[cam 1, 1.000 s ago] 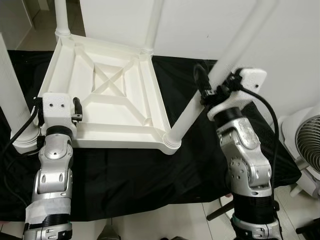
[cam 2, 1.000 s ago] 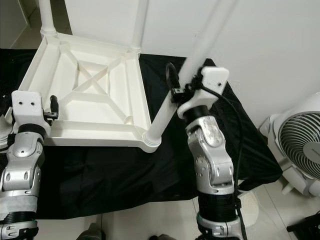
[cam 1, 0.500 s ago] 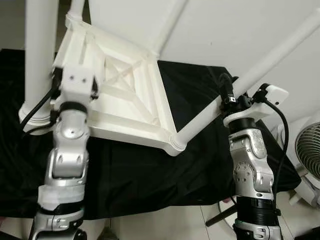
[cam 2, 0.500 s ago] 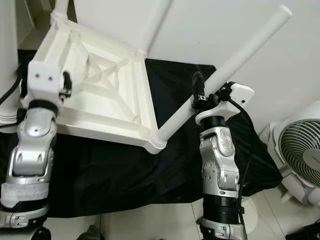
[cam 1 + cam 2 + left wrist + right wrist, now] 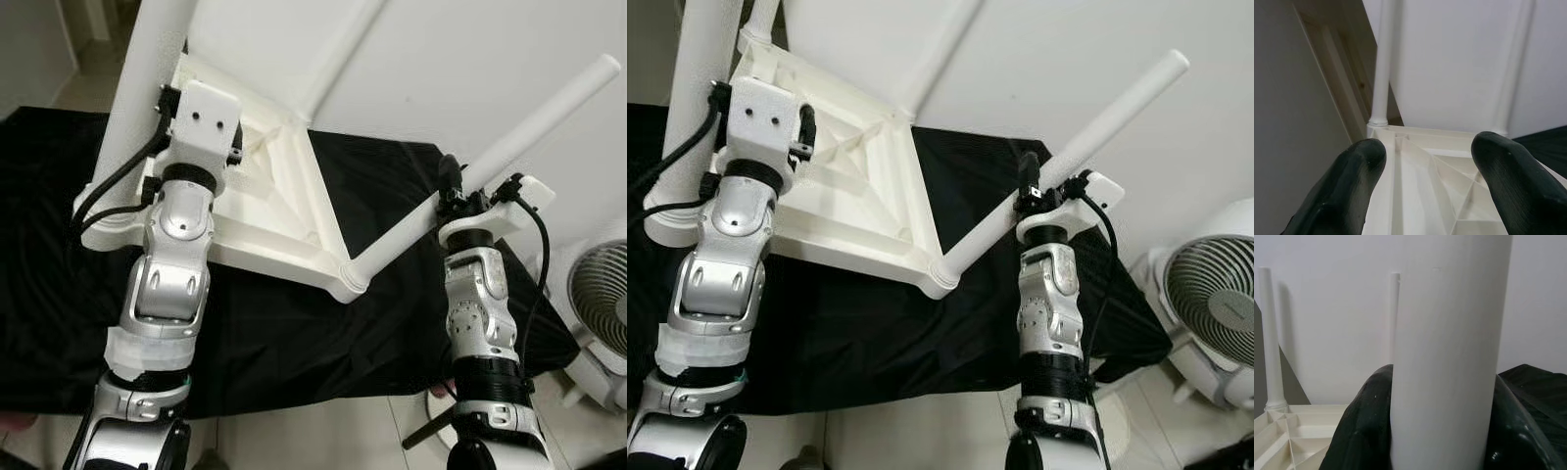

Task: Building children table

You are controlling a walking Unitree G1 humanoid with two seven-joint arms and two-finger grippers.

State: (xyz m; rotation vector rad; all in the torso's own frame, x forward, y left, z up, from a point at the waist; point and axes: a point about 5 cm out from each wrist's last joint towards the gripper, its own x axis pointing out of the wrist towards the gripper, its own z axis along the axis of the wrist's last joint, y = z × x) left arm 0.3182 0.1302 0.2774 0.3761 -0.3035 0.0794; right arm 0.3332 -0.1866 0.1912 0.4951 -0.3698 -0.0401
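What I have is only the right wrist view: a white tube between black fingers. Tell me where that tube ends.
Observer: The table leg, held by the right gripper, plugs into the near corner of the upturned tabletop.
Operator: Report the left gripper.
Observer: The left gripper is open, aimed along the tabletop's ribbed underside.
Operator: Name anything on my right.
Observer: A fan stands on the floor there.

A black cloth [image 5: 294,333] covers the work table, with the upturned white table [image 5: 284,225] tilted on it.
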